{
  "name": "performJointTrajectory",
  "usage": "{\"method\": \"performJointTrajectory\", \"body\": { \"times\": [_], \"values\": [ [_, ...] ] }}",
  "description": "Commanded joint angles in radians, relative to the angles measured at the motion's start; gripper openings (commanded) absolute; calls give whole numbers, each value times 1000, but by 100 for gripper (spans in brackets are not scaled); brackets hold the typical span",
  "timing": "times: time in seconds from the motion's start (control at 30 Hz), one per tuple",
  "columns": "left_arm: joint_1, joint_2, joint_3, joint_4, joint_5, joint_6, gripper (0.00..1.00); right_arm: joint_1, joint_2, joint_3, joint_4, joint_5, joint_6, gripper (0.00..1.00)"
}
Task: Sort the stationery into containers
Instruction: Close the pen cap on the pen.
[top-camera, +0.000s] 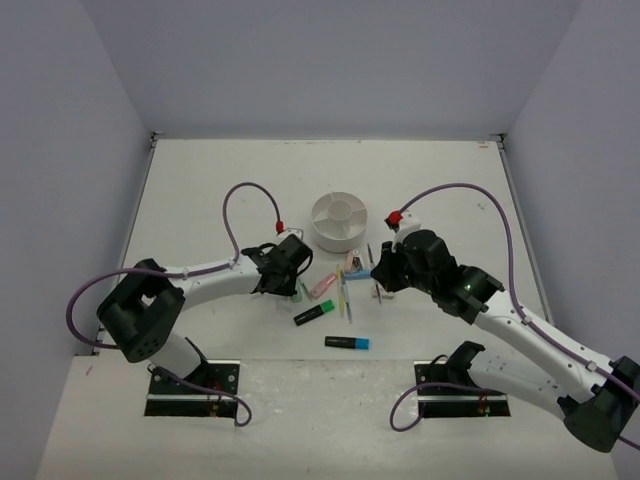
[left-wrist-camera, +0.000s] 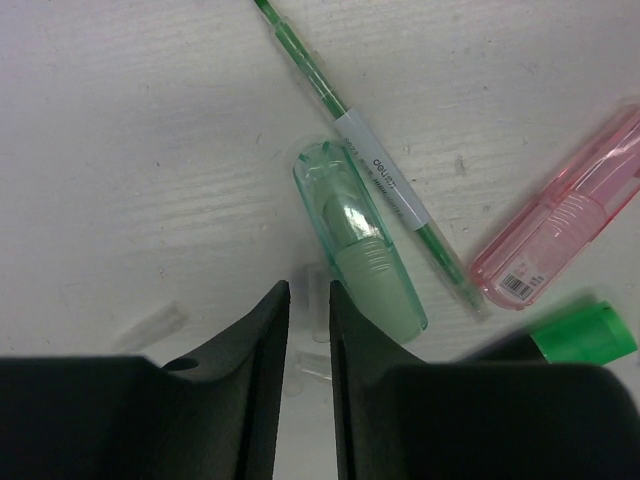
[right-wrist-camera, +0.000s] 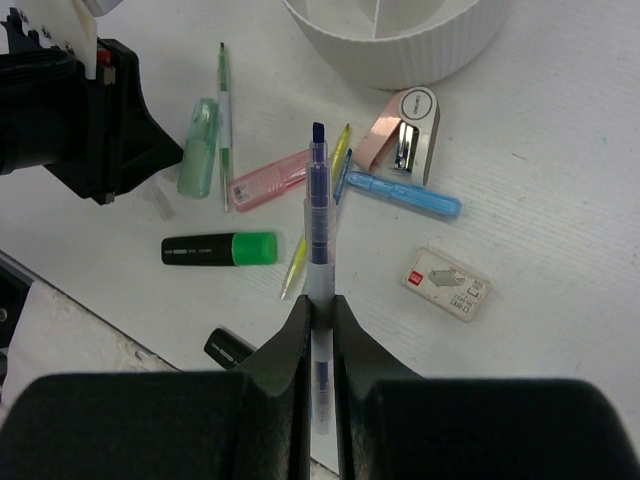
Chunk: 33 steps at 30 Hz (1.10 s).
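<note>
White plastic, round and low-walled, the organiser (top-camera: 338, 221) stands mid-table, wedge compartments around a central cup. The right wrist camera cuts it off at the top edge. The stationery (top-camera: 322, 286) lies just on its near side, between the two grippers.

The right gripper (right-wrist-camera: 320, 305) is clamped on a thin clear pen (right-wrist-camera: 318, 190) with blue ink, tip pointing toward the organiser. The pen's rear end vanishes between the fingers, and it is off the table. Along its line runs a yellow pen (right-wrist-camera: 296, 262). Near it lie a pastel blue marker (right-wrist-camera: 405, 195), a pinkish mini stapler (right-wrist-camera: 405, 135) and a small pale box (right-wrist-camera: 448, 285).

The left gripper (left-wrist-camera: 308, 287) hangs low, jaws narrowed to a slit. A small clear piece (left-wrist-camera: 316, 305) shows in the gap, too glassy to name, and whether it is pinched I cannot tell. Just beside lie a mint marker (left-wrist-camera: 360, 240), touching a thin green pen (left-wrist-camera: 365, 160), and a pink marker (left-wrist-camera: 560, 225) cut by the frame edge. The green highlighter (top-camera: 313, 315) shows its cap and part of its black body there, behind a finger. The blue highlighter (top-camera: 347, 342) lies nearest the bases, apart from the rest.

The tabletop (top-camera: 250, 170) runs wide beyond the organiser to the back wall, while both elbows sit near the table's side edges.
</note>
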Motion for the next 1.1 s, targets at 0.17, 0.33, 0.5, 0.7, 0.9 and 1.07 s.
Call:
{"method": "performJointTrajectory", "body": {
  "times": [0.17,0.33,0.5,0.7,0.9,1.07],
  "values": [
    [7,40,-33,76,20,20,23,-3,7,23,27,-23,-22,0],
    [6,81,-29,78,17,14,5,-3,-6,23,24,-30,-17,0],
    [6,31,-16,48,-9,-8,0,-3,-33,21,39,-56,-9,0],
    [3,-147,70,-18,-111,-68,0,-2,-121,-94,258,-334,11,0],
    [-2,-437,7,292,43,-104,0,2,-106,-297,781,-488,193,0],
    [-2,-630,-164,728,237,-113,0,32,-29,-334,983,-541,262,0]
  ]
}}
